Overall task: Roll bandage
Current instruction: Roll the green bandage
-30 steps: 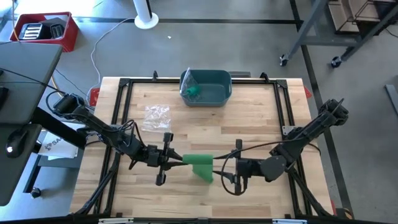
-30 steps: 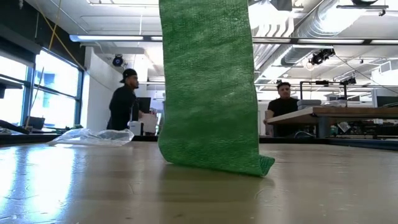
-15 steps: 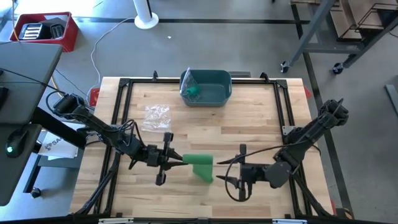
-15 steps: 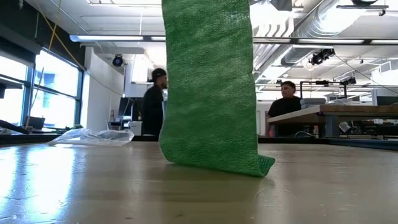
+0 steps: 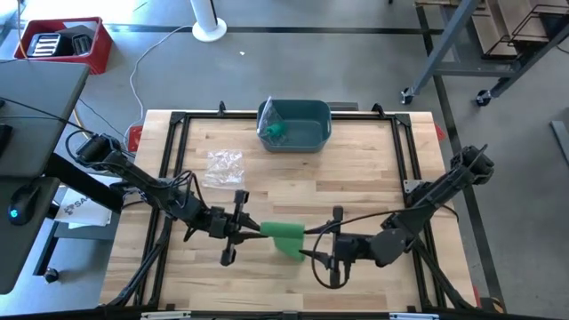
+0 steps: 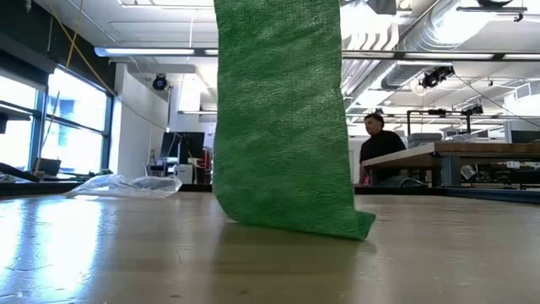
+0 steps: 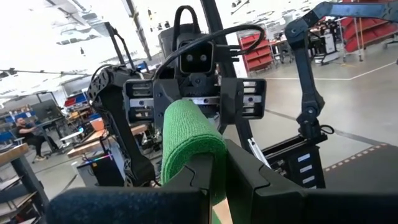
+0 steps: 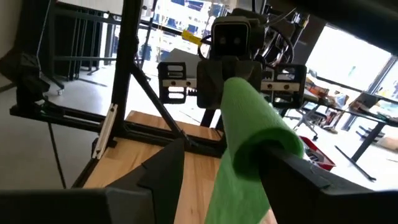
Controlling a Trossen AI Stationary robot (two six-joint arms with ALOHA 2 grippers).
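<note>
Pinching the green bandage (image 5: 285, 235), your left gripper (image 5: 253, 230) is clamped; your right gripper (image 5: 313, 255) stands wide apart, one finger (image 8: 292, 163) touching it

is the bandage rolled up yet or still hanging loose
Mostly loose. The bandage hangs as a flat strip, its end touching the table. The left gripper is shut on its top.

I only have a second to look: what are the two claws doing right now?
Left gripper: shut on the green bandage, holding one end up.
Right gripper: open, its fingers either side of that same end.
</note>
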